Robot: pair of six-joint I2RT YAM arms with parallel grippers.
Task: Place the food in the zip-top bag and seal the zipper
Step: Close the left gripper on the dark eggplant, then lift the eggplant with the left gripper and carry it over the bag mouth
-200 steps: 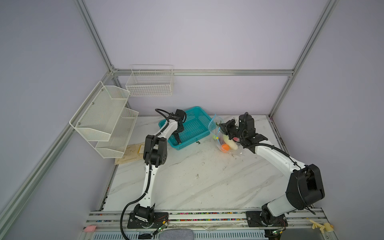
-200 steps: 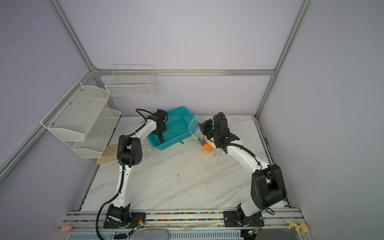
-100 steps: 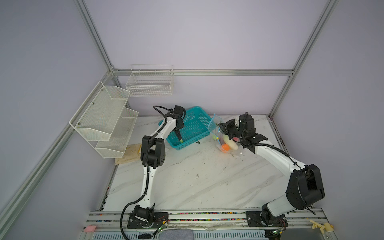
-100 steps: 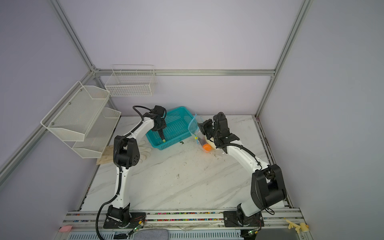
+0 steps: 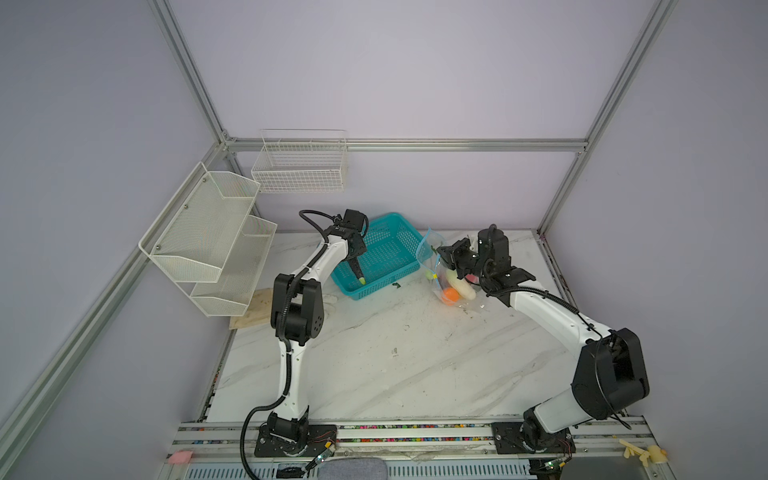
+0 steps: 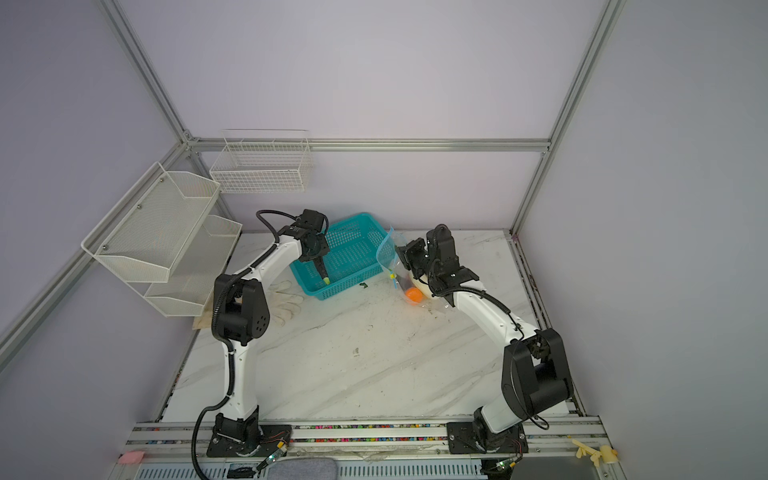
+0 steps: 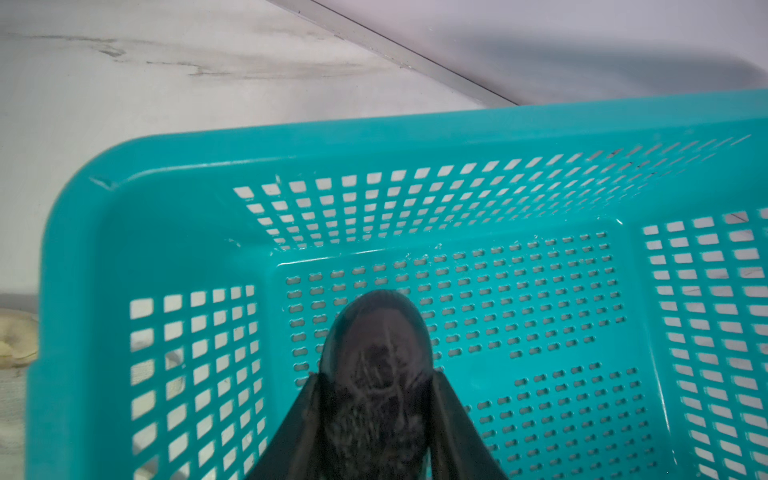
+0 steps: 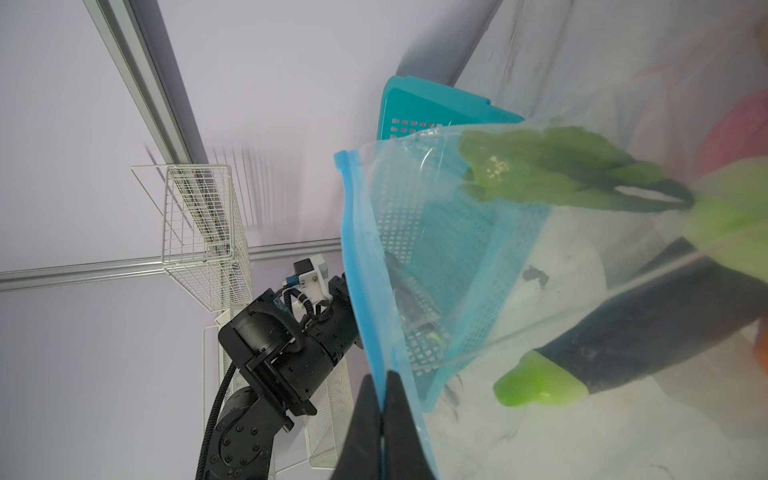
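Note:
In both top views my left gripper [image 5: 355, 266] [image 6: 318, 266] reaches down into the teal basket [image 5: 401, 266], shut on a dark eggplant [image 5: 357, 272] with a green-yellow tip. In the left wrist view the eggplant [image 7: 376, 328] fills the gap between the fingers [image 7: 446, 411]. My right gripper [image 5: 444, 259] [image 8: 381, 384] is shut on the zip-top bag's [image 5: 432, 249] blue zipper [image 8: 357, 257] and holds the mouth up. A yellow slider [image 5: 434, 275] hangs on the strip. Inside the bag lie an orange [image 5: 451, 295], a white piece [image 5: 464, 289], green leaves [image 8: 552, 170], a second eggplant [image 8: 648, 328] and a pink piece [image 8: 735, 133].
White mesh shelves [image 5: 208, 237] hang on the left wall and a wire basket [image 5: 299, 166] on the back wall. A pale glove [image 6: 282, 303] and a wooden board [image 5: 253, 309] lie at the table's left edge. A small dark green scrap [image 5: 395, 285] lies beside the teal basket.
The left arm's elbow has swung a little to the left while its gripper tightened on and lifted the eggplant, whose green tip now shows. The right arm and bag have not moved.

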